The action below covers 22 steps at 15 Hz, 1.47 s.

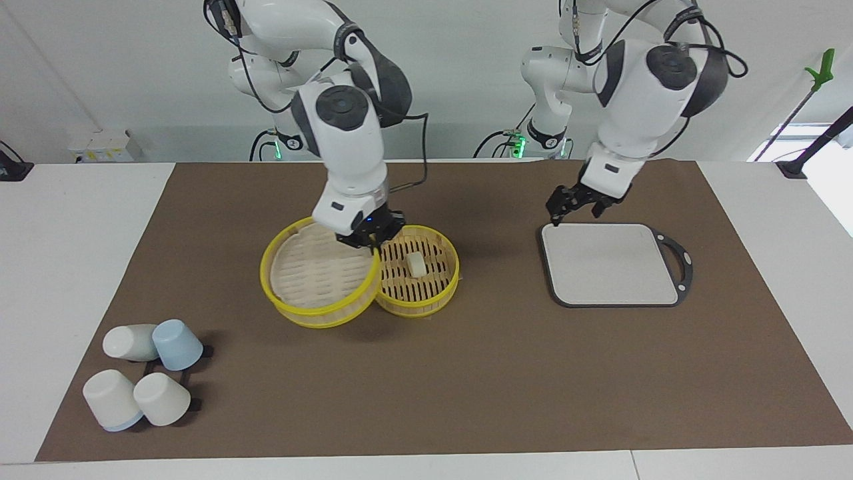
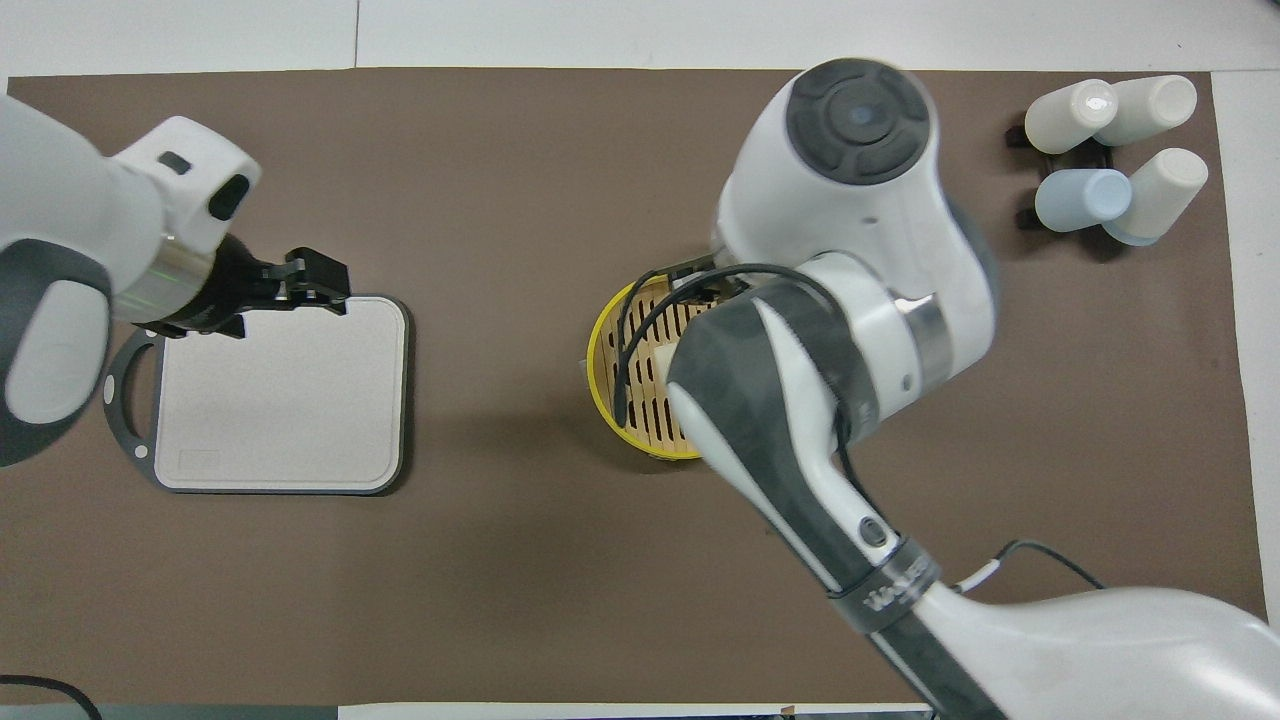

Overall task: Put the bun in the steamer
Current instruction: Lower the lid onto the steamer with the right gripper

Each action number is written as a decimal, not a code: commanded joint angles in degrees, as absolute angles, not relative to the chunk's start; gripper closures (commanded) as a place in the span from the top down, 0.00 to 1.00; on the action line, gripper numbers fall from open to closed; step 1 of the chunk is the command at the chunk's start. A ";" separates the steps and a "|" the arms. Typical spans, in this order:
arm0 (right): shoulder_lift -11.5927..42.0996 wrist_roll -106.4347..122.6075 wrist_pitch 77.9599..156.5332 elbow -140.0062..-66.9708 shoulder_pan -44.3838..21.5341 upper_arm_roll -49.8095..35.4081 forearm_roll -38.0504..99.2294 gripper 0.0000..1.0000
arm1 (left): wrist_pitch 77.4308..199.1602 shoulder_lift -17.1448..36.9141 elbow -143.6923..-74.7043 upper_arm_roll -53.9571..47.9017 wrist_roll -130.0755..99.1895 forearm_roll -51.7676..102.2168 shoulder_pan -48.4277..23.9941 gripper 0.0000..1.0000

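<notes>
The yellow steamer (image 1: 433,297) stands mid-table with the cream-white bun (image 1: 417,265) lying on its slatted floor. Its yellow-rimmed lid (image 1: 313,273) is tilted beside it, toward the right arm's end, and its edge overlaps the steamer's rim. My right gripper (image 1: 370,239) is shut on the lid's rim where the lid meets the steamer. In the overhead view the right arm hides the lid and most of the steamer (image 2: 612,385). My left gripper (image 1: 574,212) is open and empty over the edge of the grey board (image 1: 610,263) farthest from the robots; it also shows in the overhead view (image 2: 322,285).
Several upturned white and blue cups (image 1: 143,377) lie on a black rack at the right arm's end, farther from the robots; they also show in the overhead view (image 2: 1110,150). The grey board (image 2: 280,400) has a black handle loop. A brown mat (image 1: 466,387) covers the table.
</notes>
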<state>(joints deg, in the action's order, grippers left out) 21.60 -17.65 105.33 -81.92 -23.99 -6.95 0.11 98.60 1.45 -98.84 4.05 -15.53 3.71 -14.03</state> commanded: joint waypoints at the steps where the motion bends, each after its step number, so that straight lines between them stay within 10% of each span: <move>1: 24.59 -25.19 110.20 -82.62 -29.86 -6.68 -0.08 0.00 | 94.76 -1.49 -99.32 3.16 -4.78 2.99 -7.05 1.00; 22: 25.04 -32.34 121.81 -91.14 -34.71 -6.77 0.79 0.00 | 83.50 -2.64 -92.20 3.16 -0.18 -1.23 -6.68 1.00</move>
